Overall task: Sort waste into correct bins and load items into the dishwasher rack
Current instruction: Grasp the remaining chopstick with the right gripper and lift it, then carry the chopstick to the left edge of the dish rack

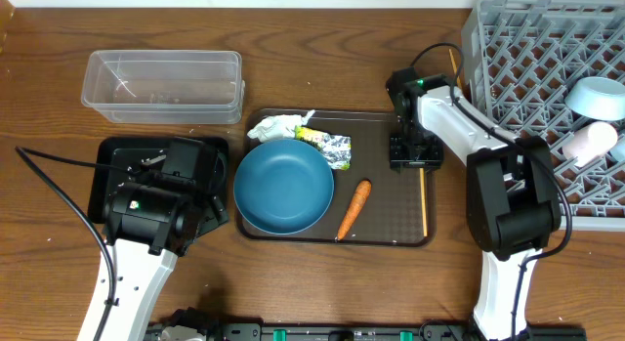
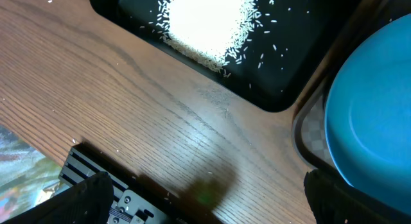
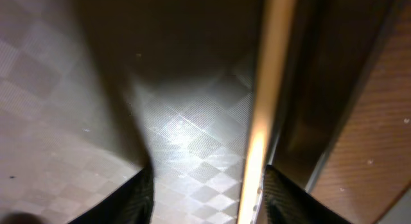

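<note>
My left gripper (image 2: 205,208) is open and empty above the bare table, beside the black tray (image 2: 282,83) that holds a heap of white rice (image 2: 205,22). In the overhead view this arm (image 1: 207,206) covers the black tray (image 1: 117,155). My right gripper (image 3: 209,198) is open, low over the brown serving tray (image 3: 192,134), with a wooden chopstick (image 3: 263,108) between its fingers, close to the right one. The serving tray (image 1: 386,126) also carries the dark-blue bowl (image 1: 283,185), the carrot (image 1: 354,208), crumpled paper (image 1: 278,126) and the foil wrapper (image 1: 330,146).
The clear tub (image 1: 161,85) stands at the back left. The grey rack (image 1: 532,87) at the right holds the light-blue bowl (image 1: 598,97) and the cup (image 1: 591,141). A second thin stick (image 1: 453,65) lies by the rack's left edge.
</note>
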Robot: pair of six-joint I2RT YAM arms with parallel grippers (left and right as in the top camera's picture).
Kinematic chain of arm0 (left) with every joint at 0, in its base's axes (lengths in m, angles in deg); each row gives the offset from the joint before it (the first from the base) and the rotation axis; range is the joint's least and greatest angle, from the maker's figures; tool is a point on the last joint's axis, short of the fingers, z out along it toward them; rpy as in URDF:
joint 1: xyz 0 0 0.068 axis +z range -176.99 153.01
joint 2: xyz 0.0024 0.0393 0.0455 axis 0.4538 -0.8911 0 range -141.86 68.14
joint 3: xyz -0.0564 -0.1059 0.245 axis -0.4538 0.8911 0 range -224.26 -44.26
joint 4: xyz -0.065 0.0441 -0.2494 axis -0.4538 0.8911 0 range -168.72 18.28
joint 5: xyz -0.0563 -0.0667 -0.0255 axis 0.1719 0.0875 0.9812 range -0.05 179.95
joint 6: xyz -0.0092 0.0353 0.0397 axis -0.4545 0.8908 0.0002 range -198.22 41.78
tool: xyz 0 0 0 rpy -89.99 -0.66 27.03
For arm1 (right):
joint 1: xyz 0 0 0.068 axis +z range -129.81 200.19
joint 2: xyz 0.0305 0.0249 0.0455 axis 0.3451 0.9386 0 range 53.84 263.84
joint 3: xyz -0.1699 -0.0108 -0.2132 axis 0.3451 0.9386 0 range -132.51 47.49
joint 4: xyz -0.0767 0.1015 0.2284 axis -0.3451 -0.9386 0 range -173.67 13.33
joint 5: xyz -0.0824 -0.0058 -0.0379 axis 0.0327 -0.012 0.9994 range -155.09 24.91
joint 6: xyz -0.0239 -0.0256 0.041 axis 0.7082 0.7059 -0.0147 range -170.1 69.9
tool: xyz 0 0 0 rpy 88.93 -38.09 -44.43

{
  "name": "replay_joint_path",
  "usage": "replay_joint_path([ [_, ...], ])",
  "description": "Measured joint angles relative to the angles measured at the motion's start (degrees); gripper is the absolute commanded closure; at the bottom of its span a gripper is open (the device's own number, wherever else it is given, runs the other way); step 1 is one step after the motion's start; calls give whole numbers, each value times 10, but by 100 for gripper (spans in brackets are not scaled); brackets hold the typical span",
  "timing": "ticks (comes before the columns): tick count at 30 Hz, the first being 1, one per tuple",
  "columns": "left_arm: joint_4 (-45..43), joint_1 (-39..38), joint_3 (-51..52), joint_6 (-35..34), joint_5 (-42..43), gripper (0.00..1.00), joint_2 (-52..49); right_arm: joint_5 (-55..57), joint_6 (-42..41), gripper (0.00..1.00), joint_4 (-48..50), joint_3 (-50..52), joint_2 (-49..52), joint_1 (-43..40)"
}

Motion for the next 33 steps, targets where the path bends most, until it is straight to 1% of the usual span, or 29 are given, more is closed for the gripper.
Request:
replay_joint_path([
  [2, 0, 0, 0, 0, 0, 2, 0, -5, 2, 63, 7, 4, -3, 0],
  [3, 0, 0, 0, 0, 0, 2, 0, -8, 0, 66, 9, 6, -3, 0],
  [4, 0, 0, 0, 0, 0, 2, 0, -11, 0, 67, 10, 6, -3, 0],
  [7, 0, 0, 0, 0, 0, 2, 0, -21, 2, 76, 15, 7, -4, 0],
  [8, 0, 0, 0, 0, 0, 2, 0, -25, 4, 80, 18, 8, -4, 0],
  [9, 0, 0, 0, 0, 0, 2, 0, -32, 3, 87, 22, 9, -4, 0],
  [11, 0, 0, 0, 0, 0, 2, 0, -36, 9, 99, 25, 10, -5, 0],
  [19, 0, 0, 0, 0, 0, 2, 0, -49, 13, 99, 29, 9, -8, 0],
  [24, 0, 0, 0, 0, 0, 2, 0, -92, 35, 99, 3, -15, -8, -5],
  [28, 0, 0, 0, 0, 0, 2, 0, -109, 60, 99, -28, -89, -26, -31],
  [33, 0, 0, 0, 0, 0, 2, 0, -80, 83, 99, -32, -197, -103, -95],
])
